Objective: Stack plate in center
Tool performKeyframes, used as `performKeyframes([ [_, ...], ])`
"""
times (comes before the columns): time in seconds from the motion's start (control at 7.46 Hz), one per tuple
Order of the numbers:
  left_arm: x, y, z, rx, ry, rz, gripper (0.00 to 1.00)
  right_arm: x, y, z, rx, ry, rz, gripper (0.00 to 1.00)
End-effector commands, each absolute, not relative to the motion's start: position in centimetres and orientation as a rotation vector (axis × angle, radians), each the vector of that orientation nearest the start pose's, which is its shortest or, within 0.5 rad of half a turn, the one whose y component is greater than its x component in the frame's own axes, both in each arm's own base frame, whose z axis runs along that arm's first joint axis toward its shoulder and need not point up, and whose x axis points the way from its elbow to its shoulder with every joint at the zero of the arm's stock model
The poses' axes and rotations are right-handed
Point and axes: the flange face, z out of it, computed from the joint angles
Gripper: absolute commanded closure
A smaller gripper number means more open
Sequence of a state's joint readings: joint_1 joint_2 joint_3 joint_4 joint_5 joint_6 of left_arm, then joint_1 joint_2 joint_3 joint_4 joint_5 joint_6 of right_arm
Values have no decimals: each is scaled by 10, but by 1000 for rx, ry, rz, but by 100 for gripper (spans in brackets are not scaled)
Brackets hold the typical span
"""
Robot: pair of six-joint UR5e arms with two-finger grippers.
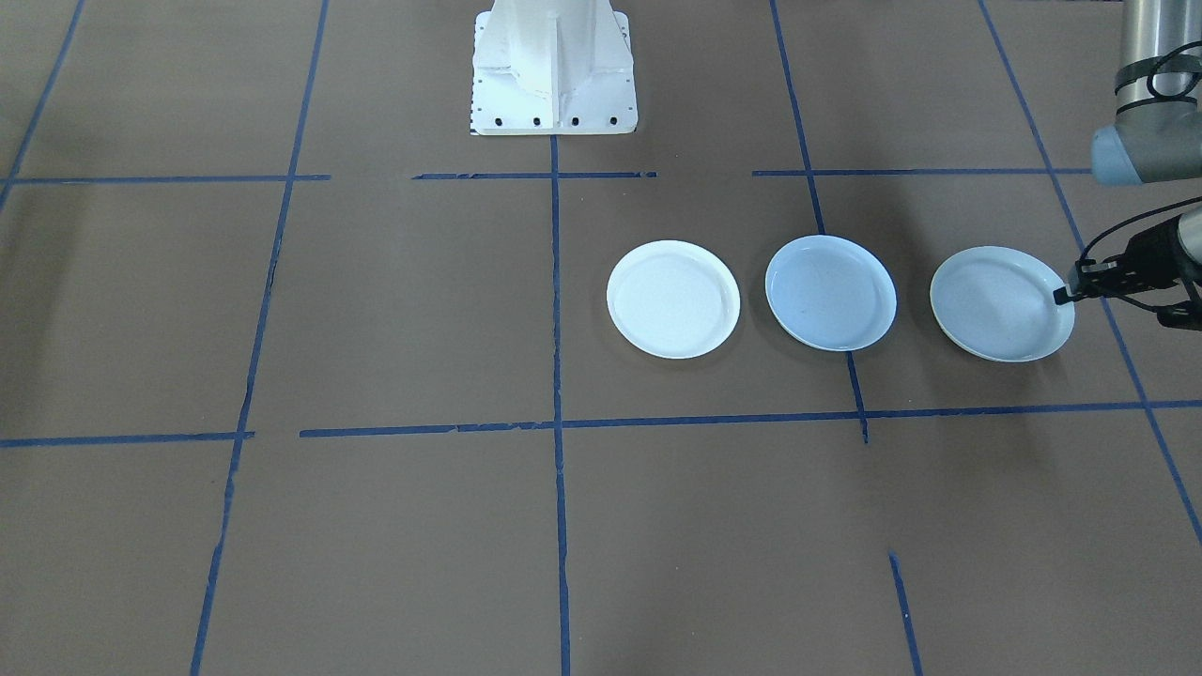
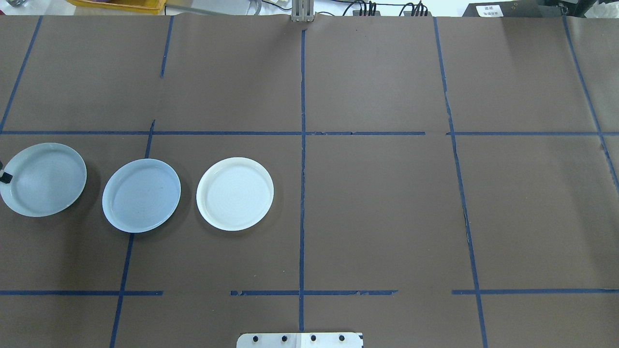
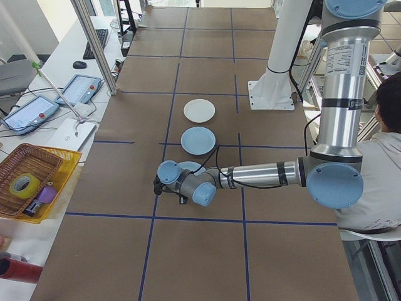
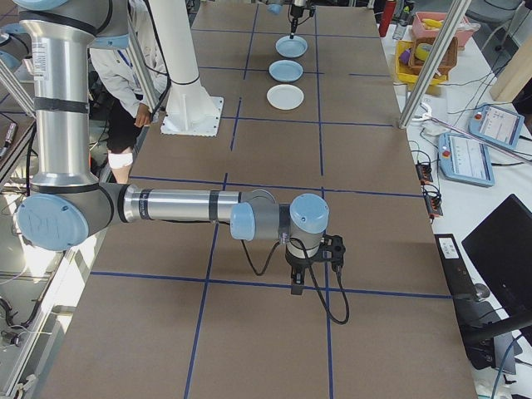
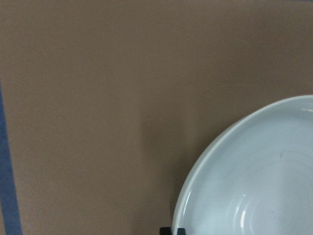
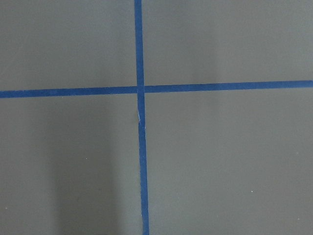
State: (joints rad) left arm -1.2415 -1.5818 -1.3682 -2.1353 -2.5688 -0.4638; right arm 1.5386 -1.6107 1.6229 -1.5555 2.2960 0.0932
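Three plates lie in a row on the brown table. The center plate is smooth and pale blue. On one side of it is a white plate, on the other a pale ringed plate. My left gripper is at the ringed plate's outer rim, its jaws close together on that rim. My right gripper hangs high over a tape cross far from the plates. It is empty, but it shows only in the exterior right view, so I cannot tell whether it is open or closed.
Blue tape lines divide the table into squares. The robot's white base stands at the table's edge behind the plates. A person sits by the left arm's base. A basket and tablets lie on a side bench.
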Motion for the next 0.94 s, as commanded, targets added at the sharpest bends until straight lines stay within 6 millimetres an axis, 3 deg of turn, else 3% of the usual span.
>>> performKeyframes([
  [0.0,88,-499,635,-20,1125,40,100,52,-479,654,-19,-726,49,0],
  [0.13,91,-511,607,-42,1113,-60,100,52,-479,654,-19,-724,49,0],
  [0.27,108,-527,576,-33,1065,-153,100,52,-479,654,-19,-724,49,0],
  [0.4,161,-514,557,-96,1067,-129,100,52,-479,654,-19,-724,49,0],
  [0.67,212,-494,549,-164,1064,-79,100,52,-479,654,-19,-724,49,0],
  [0.8,218,-490,545,-165,1068,-58,100,52,-479,654,-19,-726,49,0],
])
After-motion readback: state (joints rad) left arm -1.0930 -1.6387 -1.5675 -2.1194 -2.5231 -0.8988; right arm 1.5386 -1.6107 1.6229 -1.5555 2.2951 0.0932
